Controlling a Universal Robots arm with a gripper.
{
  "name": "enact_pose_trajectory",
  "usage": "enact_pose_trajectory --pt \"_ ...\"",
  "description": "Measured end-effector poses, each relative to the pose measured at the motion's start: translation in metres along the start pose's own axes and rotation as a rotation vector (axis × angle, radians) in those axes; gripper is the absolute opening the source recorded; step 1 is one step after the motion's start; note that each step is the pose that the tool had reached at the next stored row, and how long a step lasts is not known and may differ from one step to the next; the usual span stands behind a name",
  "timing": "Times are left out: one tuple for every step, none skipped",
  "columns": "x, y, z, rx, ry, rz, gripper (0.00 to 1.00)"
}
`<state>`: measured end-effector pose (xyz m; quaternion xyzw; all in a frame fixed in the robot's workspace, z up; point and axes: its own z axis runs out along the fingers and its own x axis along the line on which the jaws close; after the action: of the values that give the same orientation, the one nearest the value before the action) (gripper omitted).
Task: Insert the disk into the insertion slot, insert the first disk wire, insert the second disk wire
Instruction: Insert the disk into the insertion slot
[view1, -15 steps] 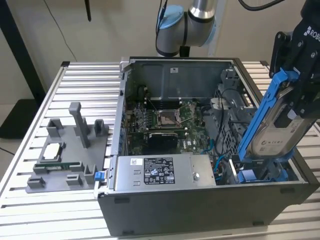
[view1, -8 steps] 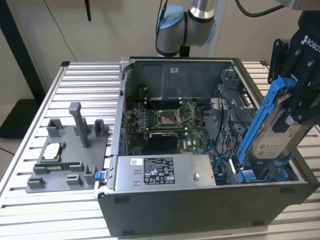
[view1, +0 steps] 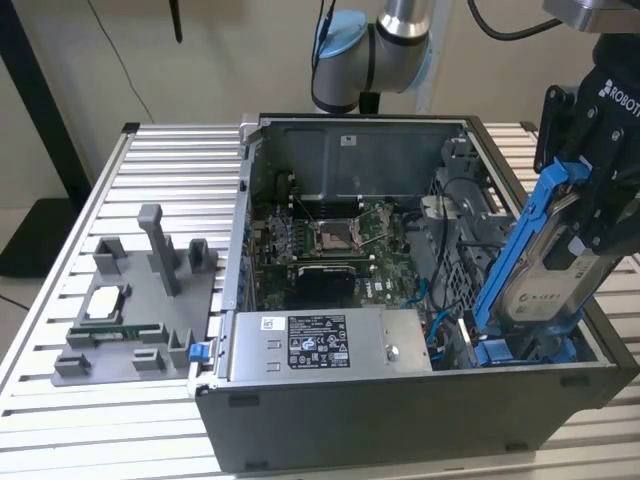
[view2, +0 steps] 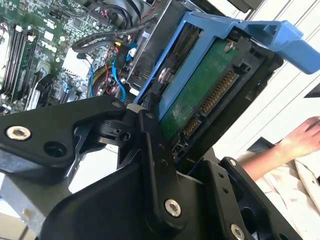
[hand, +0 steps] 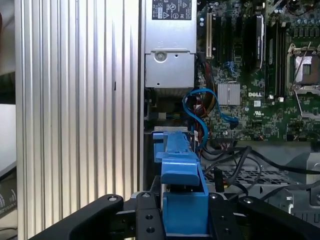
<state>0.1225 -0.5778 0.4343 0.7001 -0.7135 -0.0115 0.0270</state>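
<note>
Blue-framed silver disk (view1: 545, 285), black gripper (hand: 185, 215)

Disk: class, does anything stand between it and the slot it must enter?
Nothing visible does. The gripper holds the disk tilted, its lower end at the slot; blue cables loop beside the path, not across it.

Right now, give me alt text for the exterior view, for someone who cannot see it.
The gripper holds the disk, tilted steeply, its lower end inside the open computer case at the exterior view's right. The case shows its motherboard and power-supply box; a grey parts tray lies on the slatted table at the exterior view's left.
</note>
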Motion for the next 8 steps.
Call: enact_pose_trajectory --pt "0.0 0.0 0.0 0.0 0.0 0.0 0.0" --pt "0.0 0.0 0.0001 0.0 0.0 0.0 0.0" --pt "-0.0001 0.0 0.0006 0.0 -0.0003 0.0 0.0" --pt "-0.0002 -0.0001 0.0012 0.0 -0.0004 0.0 0.0" --pt "-0.0004 -0.0001 0.0022 0.0 -0.0003 0.0 0.0" --pt "-0.0005 -0.0002 0.0033 0.0 -0.0003 0.0 0.0" --pt "-0.0007 -0.0003 0.0046 0.0 -0.0002 0.0 0.0" --pt "-0.0009 -0.0005 0.006 0.0 0.0001 0.0 0.0"
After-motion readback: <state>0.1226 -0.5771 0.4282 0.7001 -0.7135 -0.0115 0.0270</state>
